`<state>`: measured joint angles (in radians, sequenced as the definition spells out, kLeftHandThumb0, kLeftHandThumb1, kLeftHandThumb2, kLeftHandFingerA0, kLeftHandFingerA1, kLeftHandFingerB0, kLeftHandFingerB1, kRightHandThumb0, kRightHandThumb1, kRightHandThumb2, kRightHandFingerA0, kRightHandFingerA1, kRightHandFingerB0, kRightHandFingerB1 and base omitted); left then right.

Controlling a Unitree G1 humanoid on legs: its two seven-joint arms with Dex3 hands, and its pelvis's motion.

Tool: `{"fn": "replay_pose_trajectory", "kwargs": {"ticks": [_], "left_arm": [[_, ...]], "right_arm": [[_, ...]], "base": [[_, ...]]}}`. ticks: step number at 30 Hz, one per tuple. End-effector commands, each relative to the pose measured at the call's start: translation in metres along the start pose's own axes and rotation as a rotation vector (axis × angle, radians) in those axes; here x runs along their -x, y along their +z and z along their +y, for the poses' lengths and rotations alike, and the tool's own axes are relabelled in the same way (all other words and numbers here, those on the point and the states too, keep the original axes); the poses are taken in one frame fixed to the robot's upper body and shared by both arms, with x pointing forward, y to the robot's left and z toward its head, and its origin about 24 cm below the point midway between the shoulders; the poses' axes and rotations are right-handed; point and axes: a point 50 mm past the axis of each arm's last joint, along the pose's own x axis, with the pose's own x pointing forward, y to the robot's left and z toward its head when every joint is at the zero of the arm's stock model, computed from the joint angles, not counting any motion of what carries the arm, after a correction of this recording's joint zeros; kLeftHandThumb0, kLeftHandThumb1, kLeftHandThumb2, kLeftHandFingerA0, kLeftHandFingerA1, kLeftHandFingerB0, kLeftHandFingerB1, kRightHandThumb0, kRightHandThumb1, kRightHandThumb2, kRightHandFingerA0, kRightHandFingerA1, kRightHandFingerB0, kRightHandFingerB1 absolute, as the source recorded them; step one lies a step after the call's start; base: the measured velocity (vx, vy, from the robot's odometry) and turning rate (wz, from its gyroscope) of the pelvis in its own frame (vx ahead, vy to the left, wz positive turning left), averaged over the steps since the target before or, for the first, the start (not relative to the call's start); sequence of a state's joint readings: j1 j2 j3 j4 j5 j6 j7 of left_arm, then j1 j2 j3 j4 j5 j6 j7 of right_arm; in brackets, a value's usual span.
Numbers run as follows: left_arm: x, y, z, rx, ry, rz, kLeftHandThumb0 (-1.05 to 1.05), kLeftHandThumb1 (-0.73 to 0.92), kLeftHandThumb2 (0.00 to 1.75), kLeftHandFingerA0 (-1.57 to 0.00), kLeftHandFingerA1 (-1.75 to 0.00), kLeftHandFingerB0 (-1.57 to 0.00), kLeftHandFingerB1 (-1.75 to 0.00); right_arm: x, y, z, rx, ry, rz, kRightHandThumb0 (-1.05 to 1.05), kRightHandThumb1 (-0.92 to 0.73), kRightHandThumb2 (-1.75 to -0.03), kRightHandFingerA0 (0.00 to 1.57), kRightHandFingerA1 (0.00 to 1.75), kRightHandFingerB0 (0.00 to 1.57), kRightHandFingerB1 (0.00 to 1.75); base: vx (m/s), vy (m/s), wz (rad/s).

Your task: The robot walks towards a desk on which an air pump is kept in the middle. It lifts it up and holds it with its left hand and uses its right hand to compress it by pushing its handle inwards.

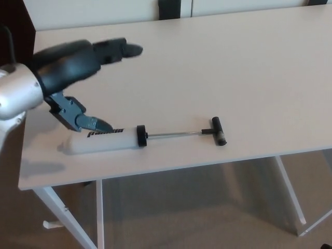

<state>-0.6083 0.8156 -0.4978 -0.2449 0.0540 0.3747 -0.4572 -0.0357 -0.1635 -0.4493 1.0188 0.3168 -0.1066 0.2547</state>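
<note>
Pump (106, 140) lying flat near the front edge of the surface (218, 67), white barrel to the left, rod drawn out to the right and ending in the black T-handle (218, 131): laid out lengthwise, so barrel and handle fall one to each side. Left hand (78, 72) poised over the barrel's left part, spread wide, thumb (85, 122) low beside the barrel's lettering, fingers (116, 49) arched high above, holding nothing; apparently shaped to close round the barrel. Right hand not in view. Nothing else on the surface near the pump, nothing blocking the grasp. Dark strips against white panels beyond the far edge, well apart. Front edge close, hence some risk of rolling off if nudged.
</note>
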Motion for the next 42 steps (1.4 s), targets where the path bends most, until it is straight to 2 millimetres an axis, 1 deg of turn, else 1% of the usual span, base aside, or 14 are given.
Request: {"fn": "replay_pose_trajectory", "kwargs": {"ticks": [1, 13, 14, 15, 16, 17, 18, 21, 22, 25, 26, 29, 30, 42], "left_arm": [[-0.014, -0.016, -0.014, -0.231, -0.095, 0.191, -0.21, 0.41, 0.63, -0.05, -0.24, -0.05, -0.22], [-0.022, -0.019, -0.040, -0.305, -0.175, 0.235, -0.29, 0.42, 0.60, -0.06, -0.25, -0.06, -0.24], [-0.023, -0.020, -0.041, -0.311, -0.173, 0.238, -0.27, 0.43, 0.55, -0.07, -0.26, -0.08, -0.24], [-0.024, -0.020, -0.042, -0.315, -0.171, 0.241, -0.27, 0.43, 0.55, -0.07, -0.26, -0.08, -0.24], [-0.025, -0.021, -0.045, -0.323, -0.166, 0.247, -0.31, 0.42, 0.55, -0.09, -0.28, -0.09, -0.24], [-0.026, -0.022, -0.046, -0.326, -0.162, 0.250, -0.31, 0.42, 0.55, -0.09, -0.28, -0.09, -0.24], [-0.028, -0.024, -0.048, -0.325, -0.158, 0.249, -0.28, 0.27, 0.73, -0.01, -0.44, 0.00, -0.40], [-0.030, -0.025, -0.051, -0.323, -0.154, 0.248, -0.28, 0.27, 0.73, -0.01, -0.44, 0.00, -0.40], [-0.031, -0.026, -0.052, -0.323, -0.153, 0.251, -0.23, 0.34, 0.86, -0.02, -0.49, 0.00, -0.47], [-0.034, -0.027, -0.054, -0.331, -0.150, 0.255, -0.24, 0.35, 0.87, -0.01, -0.49, 0.00, -0.47], [-0.035, -0.028, -0.056, -0.334, -0.149, 0.255, -0.24, 0.37, 0.88, -0.01, -0.49, 0.00, -0.47], [-0.036, -0.028, -0.058, -0.336, -0.149, 0.254, -0.24, 0.37, 0.88, -0.01, -0.49, 0.00, -0.47], [-0.038, -0.029, -0.060, -0.336, -0.144, 0.253, -0.42, 0.43, 0.61, -0.17, -0.37, -0.12, -0.31], [-0.053, -0.037, -0.065, -0.335, -0.042, 0.265, -0.47, 0.40, 0.63, -0.29, -0.42, -0.15, -0.34]], "right_arm": [[0.000, 0.017, -0.011, 0.036, -0.037, -0.030, -0.29, -0.62, -0.58, 0.63, 0.47, 0.60, 0.45], [-0.001, 0.018, -0.010, 0.040, -0.038, -0.034, -0.26, -0.61, -0.58, 0.62, 0.47, 0.59, 0.45], [-0.001, 0.018, -0.010, 0.041, -0.034, -0.035, -0.31, -0.51, -0.86, 0.55, 0.61, 0.56, 0.60], [-0.001, 0.018, -0.010, 0.042, -0.031, -0.036, -0.31, -0.51, -0.86, 0.55, 0.61, 0.56, 0.60], [-0.001, 0.018, -0.010, 0.046, -0.026, -0.036, -0.26, -0.62, -0.58, 0.60, 0.47, 0.58, 0.46], [-0.001, 0.018, -0.010, 0.047, -0.024, -0.035, -0.26, -0.62, -0.58, 0.60, 0.47, 0.58, 0.46], [-0.001, 0.017, -0.010, 0.047, -0.022, -0.034, -0.26, -0.61, -0.58, 0.59, 0.47, 0.58, 0.45], [-0.001, 0.017, -0.009, 0.046, -0.021, -0.032, -0.26, -0.61, -0.58, 0.59, 0.47, 0.58, 0.45], [-0.002, 0.017, -0.008, 0.044, -0.025, -0.032, -0.27, -0.60, -0.57, 0.61, 0.47, 0.59, 0.45], [-0.003, 0.018, -0.006, 0.045, -0.028, -0.033, -0.28, -0.60, -0.57, 0.62, 0.46, 0.59, 0.45], [-0.004, 0.018, -0.006, 0.046, -0.031, -0.033, -0.31, -0.47, -0.85, 0.58, 0.63, 0.52, 0.59], [-0.004, 0.018, -0.005, 0.047, -0.036, -0.032, -0.31, -0.47, -0.85, 0.58, 0.63, 0.52, 0.59], [-0.004, 0.018, -0.005, 0.059, -0.035, -0.032, -0.28, -0.61, -0.58, 0.65, 0.46, 0.58, 0.44], [-0.004, 0.020, -0.005, 0.092, -0.028, -0.038, -0.30, -0.62, -0.58, 0.66, 0.45, 0.59, 0.43]], "base": [[0.00, 0.000, 0.00], [0.00, 0.000, 0.00], [0.00, 0.000, 0.00], [0.00, 0.000, 0.00], [0.00, 0.000, 0.00], [0.00, 0.000, 0.00], [0.00, 0.000, 0.00], [0.00, 0.000, 0.00], [0.00, 0.000, 0.00], [0.00, 0.000, 0.00], [0.00, 0.000, 0.00], [0.00, 0.000, 0.00], [0.00, 0.000, 0.00], [0.00, 0.000, 0.00]]}}
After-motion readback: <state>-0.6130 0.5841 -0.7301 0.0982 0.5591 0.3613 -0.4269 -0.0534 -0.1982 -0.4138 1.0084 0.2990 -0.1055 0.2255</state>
